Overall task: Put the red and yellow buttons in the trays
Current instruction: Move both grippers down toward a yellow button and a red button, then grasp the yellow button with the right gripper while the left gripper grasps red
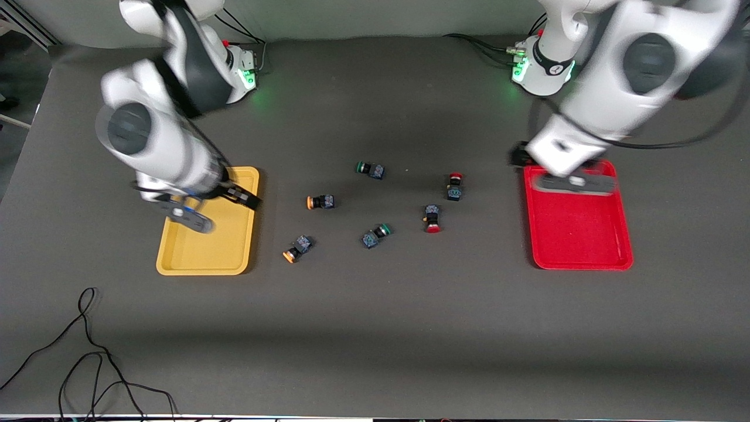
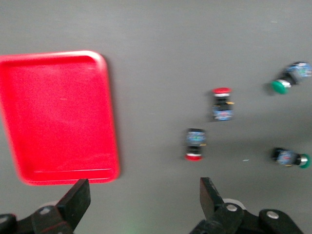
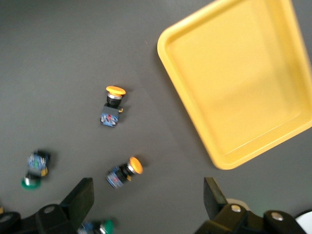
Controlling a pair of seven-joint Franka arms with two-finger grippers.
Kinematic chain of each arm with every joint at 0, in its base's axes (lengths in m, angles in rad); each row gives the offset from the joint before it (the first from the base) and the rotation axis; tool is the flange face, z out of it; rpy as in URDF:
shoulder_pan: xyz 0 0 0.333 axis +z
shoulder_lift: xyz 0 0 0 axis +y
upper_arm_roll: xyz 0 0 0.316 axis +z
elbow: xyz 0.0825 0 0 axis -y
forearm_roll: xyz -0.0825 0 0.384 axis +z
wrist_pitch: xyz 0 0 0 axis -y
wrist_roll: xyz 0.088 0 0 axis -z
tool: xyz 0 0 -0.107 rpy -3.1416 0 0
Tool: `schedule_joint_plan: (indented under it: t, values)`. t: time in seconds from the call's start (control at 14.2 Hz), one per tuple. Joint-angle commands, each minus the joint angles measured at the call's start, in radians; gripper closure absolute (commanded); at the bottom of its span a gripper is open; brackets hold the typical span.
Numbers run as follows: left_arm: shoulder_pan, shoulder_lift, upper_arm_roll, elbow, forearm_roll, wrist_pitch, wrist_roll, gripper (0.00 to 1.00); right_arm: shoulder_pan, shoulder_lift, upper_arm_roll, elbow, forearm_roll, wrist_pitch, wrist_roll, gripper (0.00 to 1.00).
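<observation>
Two red-capped buttons (image 1: 454, 186) (image 1: 433, 218) lie on the table beside the red tray (image 1: 580, 234). Two yellow-capped buttons (image 1: 320, 202) (image 1: 297, 248) lie beside the yellow tray (image 1: 205, 258). Both trays hold nothing. My left gripper (image 1: 520, 157) hangs open and empty over the red tray's corner. The left wrist view shows its gripper (image 2: 145, 204), the red tray (image 2: 58, 117) and the red buttons (image 2: 222, 105) (image 2: 195, 144). My right gripper (image 1: 240, 196) hangs open and empty over the yellow tray's edge. The right wrist view shows its gripper (image 3: 148, 204), the yellow tray (image 3: 239, 87) and the yellow buttons (image 3: 112, 107) (image 3: 124, 173).
Two green-capped buttons (image 1: 370, 169) (image 1: 376, 235) lie among the others in the middle of the table. They also show in the left wrist view (image 2: 291, 78) (image 2: 291, 157). A black cable (image 1: 88, 351) lies near the table's front edge at the right arm's end.
</observation>
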Motion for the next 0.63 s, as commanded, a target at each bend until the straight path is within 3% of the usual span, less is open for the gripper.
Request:
schedule_joint_plan:
  t: [0.0, 0.14, 0.35, 0.56]
  values:
    - [-0.115, -0.029, 0.001, -0.075, -0.012, 0.097, -0.117, 0.0, 0.046, 0.102, 0.001, -0.038, -0.01, 0.15, 0.258, 0.0]
    - [-0.132, -0.021, 0.0, -0.121, -0.014, 0.125, -0.119, 0.0, 0.101, 0.167, 0.006, -0.071, -0.01, 0.256, 0.416, 0.0]
    - [-0.142, -0.017, -0.003, -0.286, -0.012, 0.31, -0.111, 0.0, 0.157, 0.239, 0.009, -0.114, -0.01, 0.351, 0.539, 0.0]
    - [-0.159, 0.085, -0.003, -0.403, -0.011, 0.538, -0.11, 0.0, 0.19, 0.259, 0.013, -0.159, 0.028, 0.385, 0.607, 0.0]
